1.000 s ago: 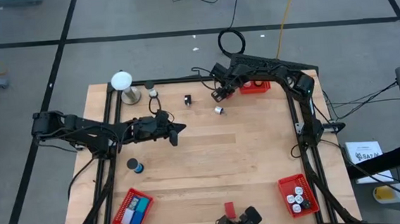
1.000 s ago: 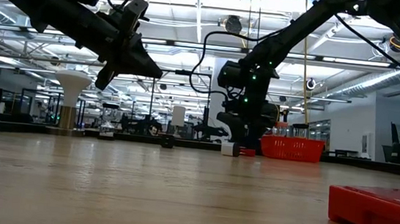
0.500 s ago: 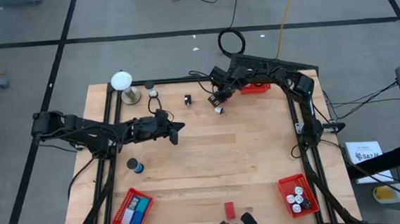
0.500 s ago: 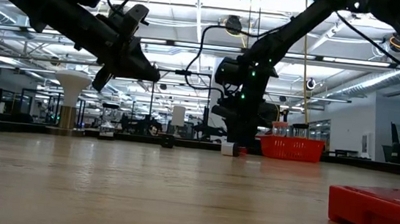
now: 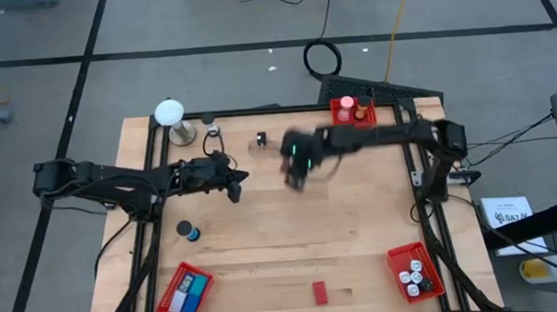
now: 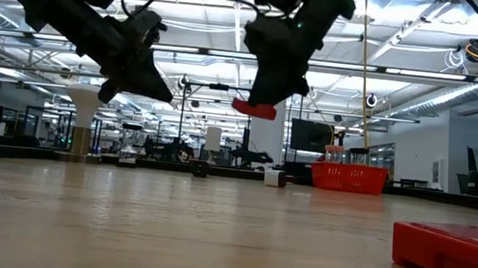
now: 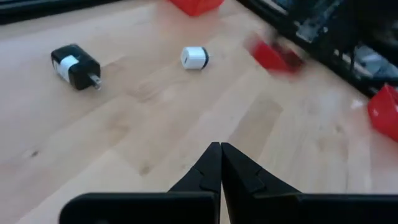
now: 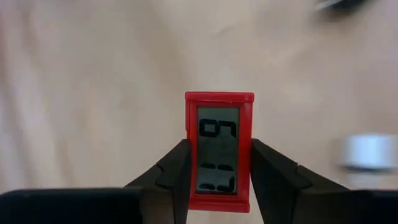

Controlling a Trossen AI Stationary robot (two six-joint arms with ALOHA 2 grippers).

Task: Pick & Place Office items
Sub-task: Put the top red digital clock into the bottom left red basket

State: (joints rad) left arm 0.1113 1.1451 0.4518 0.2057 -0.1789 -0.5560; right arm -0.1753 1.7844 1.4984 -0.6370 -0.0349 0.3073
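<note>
My right gripper (image 8: 219,152) is shut on a small red rectangular piece with a grey number display (image 8: 219,124). It hovers high over the table's middle, toward the far side (image 5: 293,173). In the low view the red piece (image 6: 254,110) shows under that gripper (image 6: 265,92). My left gripper (image 5: 239,183) is shut and empty (image 7: 221,152), in the air left of the right one. A black plug block (image 7: 75,65) and a white little cylinder (image 7: 196,57) lie on the wood beyond it. A blue-black roll (image 5: 187,230) and a red block (image 5: 319,291) lie nearer. My right gripper pinches the red display piece between its two fingers, one on each long side (image 8: 189,155), at the end nearer the wrist. The far end (image 8: 219,98) sticks out past the fingertips. The piece is lifted clear of the table, below the slanting gripper.
Red mesh baskets stand at the near left (image 5: 183,292), the near right (image 5: 411,272) with small pieces inside, and the far edge (image 5: 353,111). A white ball on a metal stand (image 5: 169,114) is at the far left corner. Bare wood lies between the arms and the near edge.
My right gripper has swung quickly away from the far basket toward the table's middle and left, and risen high, carrying the red display piece clear of the wood. The white cylinder stayed on the table. My left gripper has drawn back slightly toward the left edge, still shut.
</note>
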